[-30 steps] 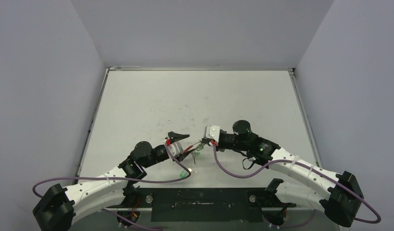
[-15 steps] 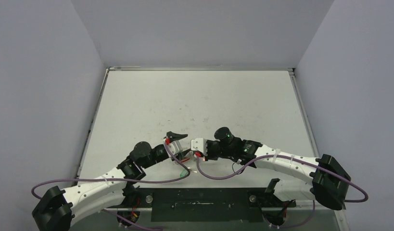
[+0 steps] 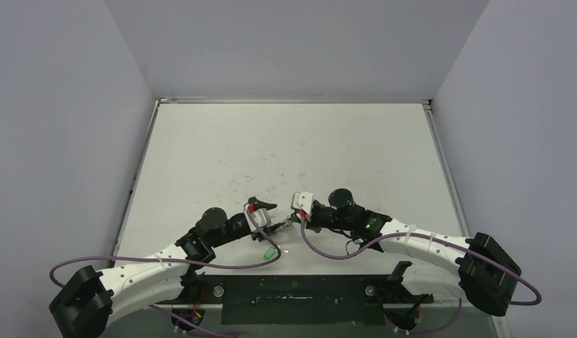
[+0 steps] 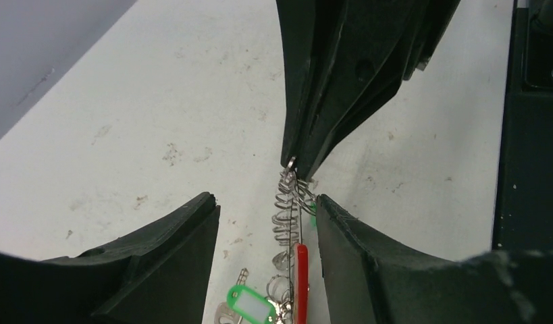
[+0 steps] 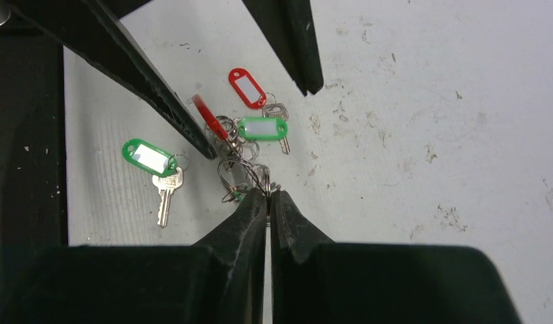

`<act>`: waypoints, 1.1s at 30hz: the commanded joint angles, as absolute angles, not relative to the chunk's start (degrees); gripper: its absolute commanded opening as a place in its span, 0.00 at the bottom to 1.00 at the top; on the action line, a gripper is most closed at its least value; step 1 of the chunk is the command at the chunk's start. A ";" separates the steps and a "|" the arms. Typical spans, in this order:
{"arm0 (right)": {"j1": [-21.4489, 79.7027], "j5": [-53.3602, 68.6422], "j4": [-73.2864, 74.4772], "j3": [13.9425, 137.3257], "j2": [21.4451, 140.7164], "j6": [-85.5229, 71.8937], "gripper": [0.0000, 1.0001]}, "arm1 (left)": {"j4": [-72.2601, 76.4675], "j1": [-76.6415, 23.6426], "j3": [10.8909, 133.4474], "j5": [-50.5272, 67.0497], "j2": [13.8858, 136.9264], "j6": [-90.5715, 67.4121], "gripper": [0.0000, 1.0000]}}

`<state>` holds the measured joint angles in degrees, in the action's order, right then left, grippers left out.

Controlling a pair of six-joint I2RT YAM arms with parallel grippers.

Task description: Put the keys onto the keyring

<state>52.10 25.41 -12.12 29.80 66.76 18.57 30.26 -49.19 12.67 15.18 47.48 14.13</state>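
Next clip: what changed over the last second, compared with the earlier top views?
The right gripper, shut on a loop of the keyring, swung toward the left gripper and the near edge, then came partway back. The left gripper eased slightly toward the near edge, fingers still apart around the ring. The loose green-tagged key by the near edge stayed put.

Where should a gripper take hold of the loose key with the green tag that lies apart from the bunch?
Probably the green tag, not the flat key: it looks thicker, so easier to pinch. Come from straight above, pinching across its narrow width; it lies flat on the table, clear of the bunch.
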 commanded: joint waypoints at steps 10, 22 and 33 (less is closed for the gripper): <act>49.63 30.10 -23.32 27.70 62.58 14.23 0.00 | 31.33 -49.75 13.42 18.05 52.49 12.96 0.33; 45.00 42.97 -35.15 23.38 60.81 11.95 0.00 | 34.04 -49.66 10.95 20.31 40.90 14.83 0.46; 44.47 49.29 -28.39 25.09 57.79 17.60 0.00 | 38.02 -46.75 11.80 16.62 40.71 5.35 0.39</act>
